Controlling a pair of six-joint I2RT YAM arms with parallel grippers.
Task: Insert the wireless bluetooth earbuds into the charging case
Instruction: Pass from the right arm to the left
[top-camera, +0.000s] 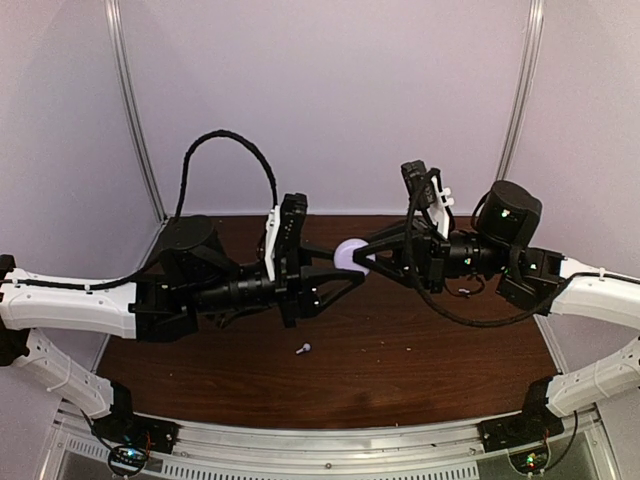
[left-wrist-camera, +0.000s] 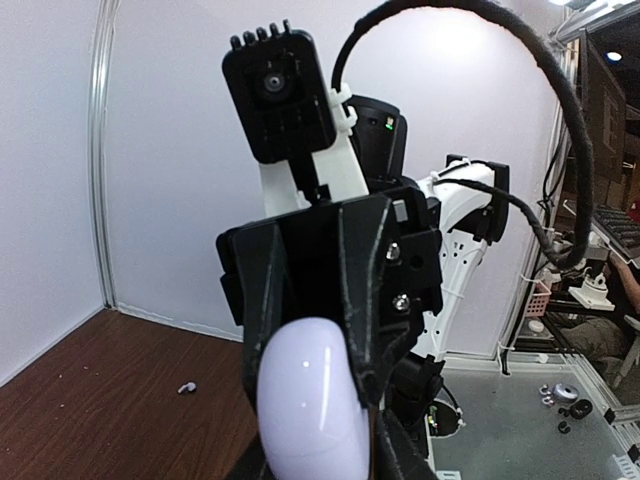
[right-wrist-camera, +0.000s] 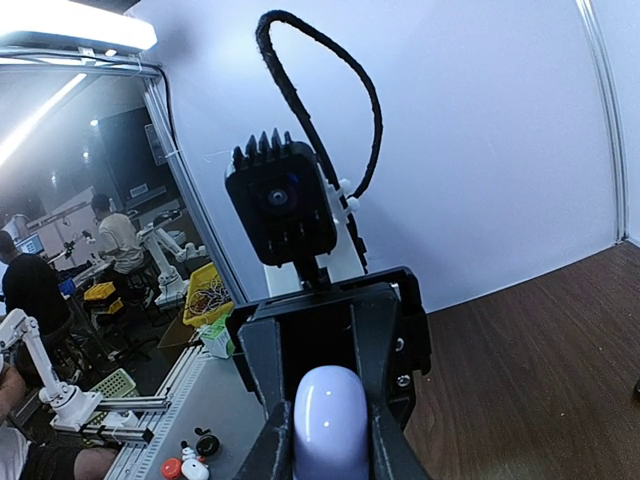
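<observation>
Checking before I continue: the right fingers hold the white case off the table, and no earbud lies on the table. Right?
Not quite: two small white earbuds lie on the table, as the top view shows. The right fingers do hold the white case off it.

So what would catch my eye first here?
The left gripper and right gripper meet nose to nose in mid-air at a rounded white charging case, above the dark wooden table. Then two tiny white earbuds lying on the table, one nearer the arm bases.
</observation>
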